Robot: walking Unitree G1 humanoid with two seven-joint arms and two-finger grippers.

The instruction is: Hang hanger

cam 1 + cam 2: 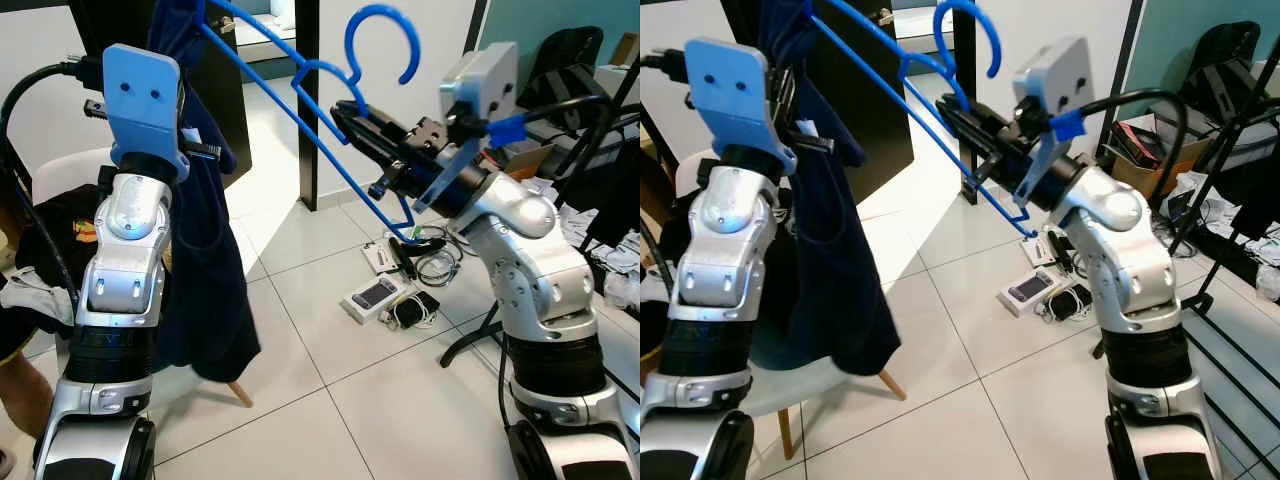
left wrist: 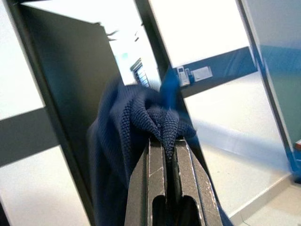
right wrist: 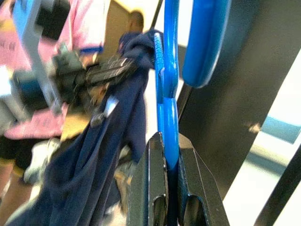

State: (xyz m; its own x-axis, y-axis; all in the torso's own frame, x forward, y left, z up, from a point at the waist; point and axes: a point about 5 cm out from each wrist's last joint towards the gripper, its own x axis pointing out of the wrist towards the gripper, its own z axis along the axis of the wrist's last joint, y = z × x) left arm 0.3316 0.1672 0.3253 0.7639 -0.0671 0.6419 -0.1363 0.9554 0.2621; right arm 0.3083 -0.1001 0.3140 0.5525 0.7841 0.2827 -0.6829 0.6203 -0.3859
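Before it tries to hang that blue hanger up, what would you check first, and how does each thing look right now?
1. Right gripper grips the blue hanger: ok, jaws shut on it just below the hook.
2. Left gripper grips the dark blue garment: ok, cloth is pinched between the jaws.
3. Garment sits on the hanger: cannot tell, only one end looks draped.
4. Hook free to catch a rail: ok, it points up, nothing on it.
5. Rail to hang on: cannot tell which one is meant.
6. Floor ahead: not ok, cables and small devices lie there.
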